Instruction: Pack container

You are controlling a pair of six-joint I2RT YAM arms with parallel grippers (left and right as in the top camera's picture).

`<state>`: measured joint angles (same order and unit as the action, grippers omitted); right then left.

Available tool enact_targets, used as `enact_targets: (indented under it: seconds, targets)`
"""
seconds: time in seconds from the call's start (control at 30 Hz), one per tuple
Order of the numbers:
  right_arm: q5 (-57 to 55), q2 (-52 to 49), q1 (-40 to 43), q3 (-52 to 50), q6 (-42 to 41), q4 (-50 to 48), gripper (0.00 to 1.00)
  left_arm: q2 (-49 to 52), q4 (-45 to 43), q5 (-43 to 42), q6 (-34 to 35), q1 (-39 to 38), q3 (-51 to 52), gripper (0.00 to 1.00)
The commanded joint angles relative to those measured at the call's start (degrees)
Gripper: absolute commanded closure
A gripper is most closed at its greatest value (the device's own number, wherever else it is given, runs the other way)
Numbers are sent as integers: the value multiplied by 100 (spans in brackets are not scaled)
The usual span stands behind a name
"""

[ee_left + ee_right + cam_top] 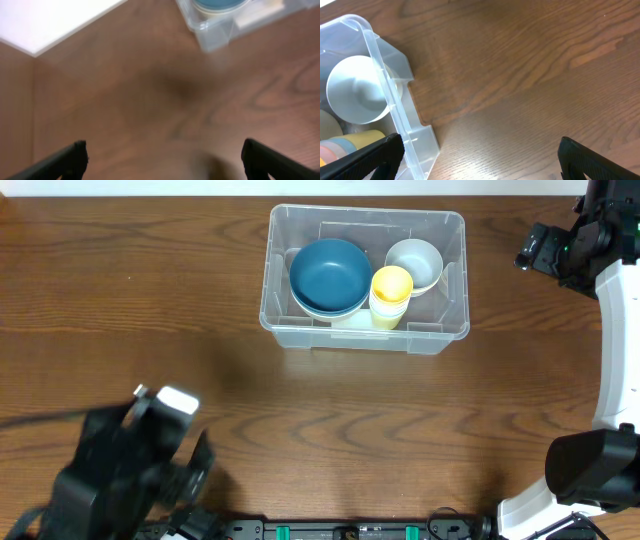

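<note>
Overhead. Nearest the lens: left arm [120, 470], black and blurred, at the near-left corner over bare table [150, 300]. No clear sight of its fingers from here. Container [452, 300] at far centre of the table, upright, no lid seen. Inside it: blue bowl [330, 273] nested on a paler one at left, stack of cups with a yellow one on top [391, 288] in the middle, white bowl [414, 262] at the far right. Right arm [610, 330] along the right edge, well apart from the container.

Left wrist. Left fingers [70, 160] spread wide, nothing between them, only blurred wood grain below. Container corner at upper right, near but not touching.

Right wrist. Right fingers [375, 155] spread wide, holding nothing. Container end wall just beside the left one; contact not certain. White bowl and cup stack visible through the clear wall.

Progress, as a judgement: packing looks done or very nearly. No loose item seen anywhere on the table. Possibly nothing left but parking both arms.
</note>
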<state>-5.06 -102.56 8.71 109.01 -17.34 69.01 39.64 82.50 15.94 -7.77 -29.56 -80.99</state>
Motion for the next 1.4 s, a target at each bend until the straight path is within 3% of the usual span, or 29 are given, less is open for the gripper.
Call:
enact_targets:
  seconds: [0.0,0.13,0.23,0.53,0.77,0.87,1.07,1.37]
  targets:
    - [-92,98,2,81,46,0,1,-380,188,103,1250,118,-4,2]
    - [-92,98,2,81,46,0,1,-1285,-229,103,2439,752,323,2]
    - [-92,98,2,81,46,0,1,-1945,-914,105,2826,1193,855,2]
    - [-92,98,2,81,46,0,1,-3501,-3777,-33,2951,2304,3683,2]
    - [-92,98,2,81,46,0,1,-3709,-6996,-531,2951,2653,5967,2]
    - [-92,98,2,81,46,0,1,-3713,-7895,-728,2951,2804,6688,2]
    - [-92,98,2,81,46,0,1,-3810,-8367,-782,2951,3034,7521,2]
    - [-92,98,2,81,46,0,1,-3954,-7962,-785,2929,3213,8076,2]
